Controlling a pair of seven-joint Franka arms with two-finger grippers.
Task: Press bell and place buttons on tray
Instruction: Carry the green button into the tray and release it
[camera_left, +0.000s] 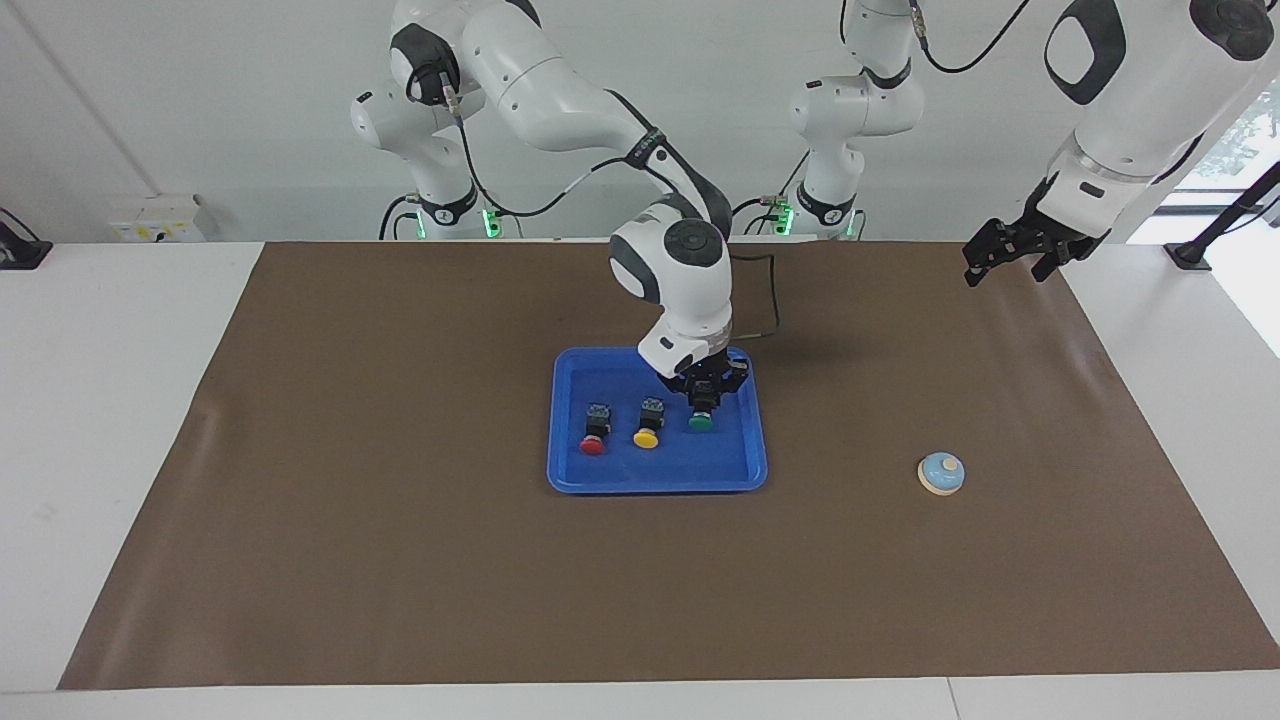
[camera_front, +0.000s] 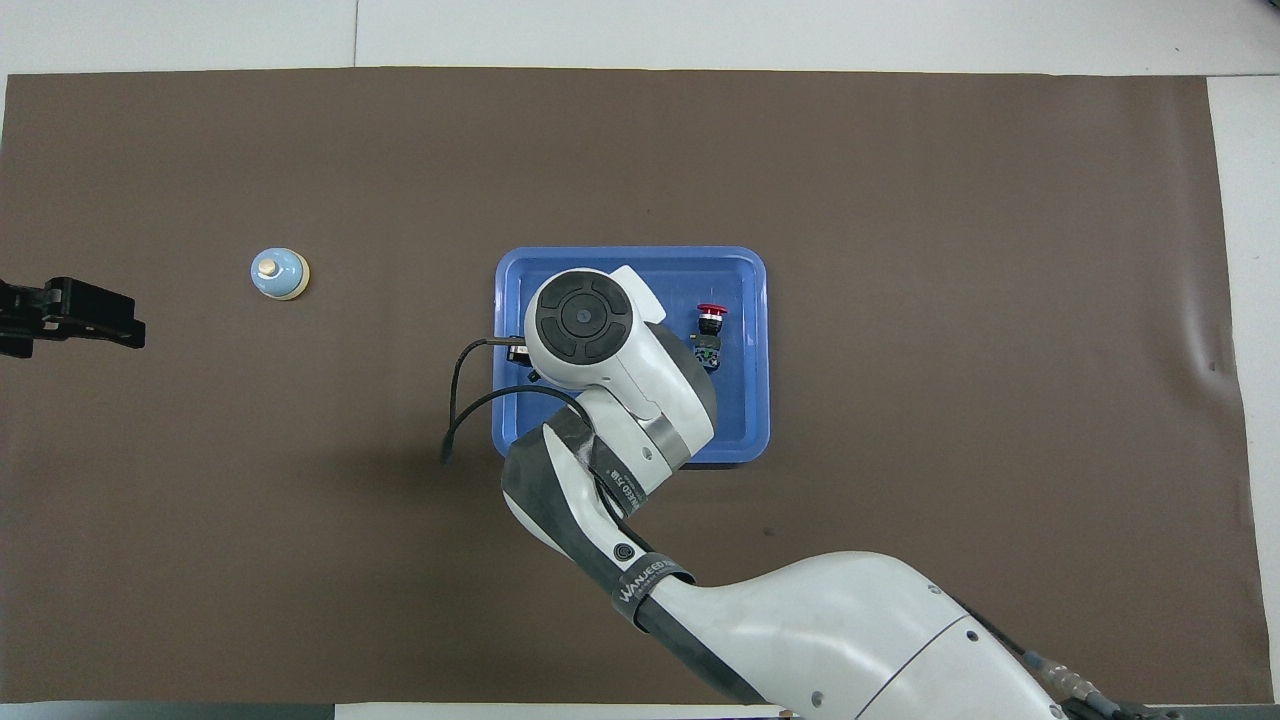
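The blue tray (camera_left: 657, 487) lies mid-table and also shows in the overhead view (camera_front: 757, 420). The red button (camera_left: 594, 445) and the yellow button (camera_left: 648, 438) lie in it side by side. My right gripper (camera_left: 706, 398) is low in the tray, shut on the black body of the green button (camera_left: 701, 422), beside the yellow one. In the overhead view only the red button (camera_front: 712, 313) shows; the right arm hides the other two. The light-blue bell (camera_left: 941, 473) stands on the mat toward the left arm's end (camera_front: 278, 273). My left gripper (camera_left: 1012, 256) waits raised over the mat's edge.
A brown mat (camera_left: 400, 560) covers the table. A black cable (camera_left: 772, 290) hangs from the right arm over the mat near the tray's edge nearer to the robots.
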